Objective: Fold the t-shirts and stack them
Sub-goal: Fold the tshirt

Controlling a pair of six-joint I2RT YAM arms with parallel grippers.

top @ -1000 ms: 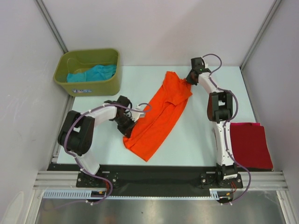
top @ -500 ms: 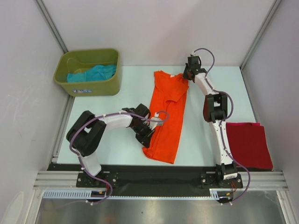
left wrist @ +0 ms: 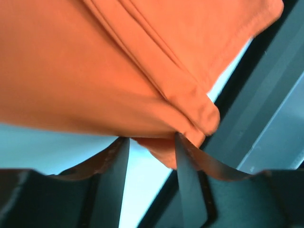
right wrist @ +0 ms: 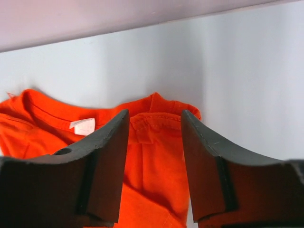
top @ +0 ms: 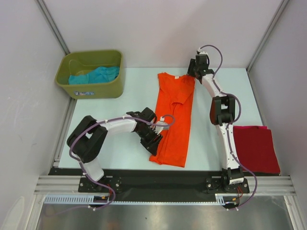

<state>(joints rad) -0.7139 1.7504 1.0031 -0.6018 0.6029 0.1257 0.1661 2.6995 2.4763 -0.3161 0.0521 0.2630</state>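
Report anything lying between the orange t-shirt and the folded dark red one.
Only the right arm: it runs along the table between the orange t-shirt and the dark red t-shirt. No loose object lies there.

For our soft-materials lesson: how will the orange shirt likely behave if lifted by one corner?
Probably floppy: the orange shirt lies flat and its hem bunches by the left fingers. Likely light, since thin cloth creases easily. It may slide on the smooth table, not roll.
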